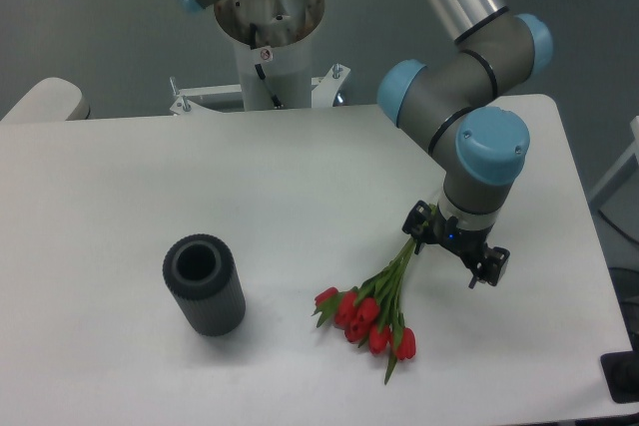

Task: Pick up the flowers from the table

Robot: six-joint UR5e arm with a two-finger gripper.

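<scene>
I see red tulips (371, 311) with thin green stems flat on the matte white table (200, 187). My gripper (455, 249) hangs wide open by the stem ends, holding nothing.

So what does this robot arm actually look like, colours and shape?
The arm is made of smooth grey cylindrical segments with silvery tubing, joined by rounded elbows with light blue caps. Its end effector is small, black and two-fingered, with a tiny blue light glowing above it.

Matte smooth white table (200, 187), ribbed dark cylinder (205, 286), glossy arm (469, 117)
</scene>
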